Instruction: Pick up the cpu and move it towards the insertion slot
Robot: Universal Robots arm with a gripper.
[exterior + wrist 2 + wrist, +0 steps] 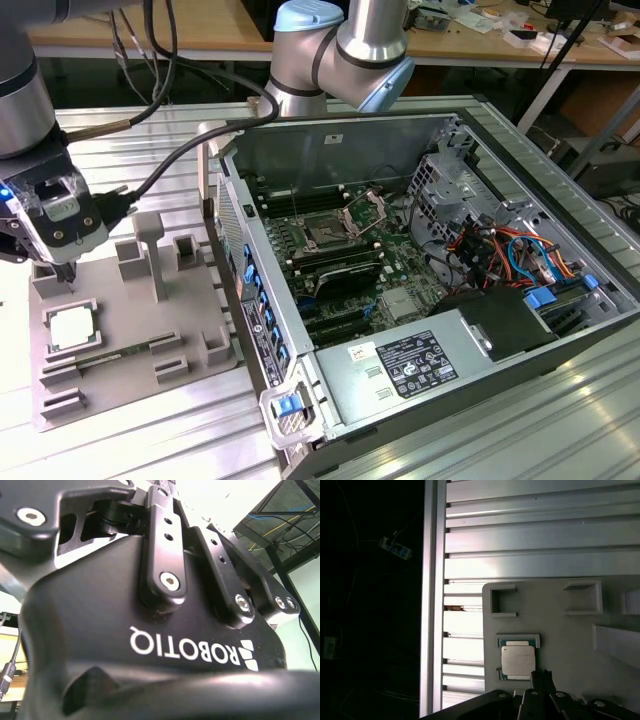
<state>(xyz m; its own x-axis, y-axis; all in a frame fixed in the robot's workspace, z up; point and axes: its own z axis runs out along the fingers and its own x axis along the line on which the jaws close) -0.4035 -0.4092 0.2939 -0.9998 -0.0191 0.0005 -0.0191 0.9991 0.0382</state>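
Hanging tip-down over the one grey plastic tray (190, 320), the gripper (66, 272) has its jaws drawn together into a single narrow point with nothing held between them. In the first wrist view that dark tip (543, 676) sits just over one corner of the cpu (518, 661); it does not touch it. In the second wrist view the black housing (100, 610) carries one line of white lettering (192, 650), seen upside down. The single cpu (72, 327) lies flat in a square recess of the tray, pale metal top upward, at the exterior view's left on the slatted aluminium table (150, 430). Just beside the tray stands one open computer case (340, 150), its power supply (480, 335) bearing a black label (415, 365) with small print. Deeper inside, well apart from the cpu, the insertion slot (328, 233) is uncovered, its hinged bracket (365, 212) raised. Wooden benches (200, 30) stand beyond.
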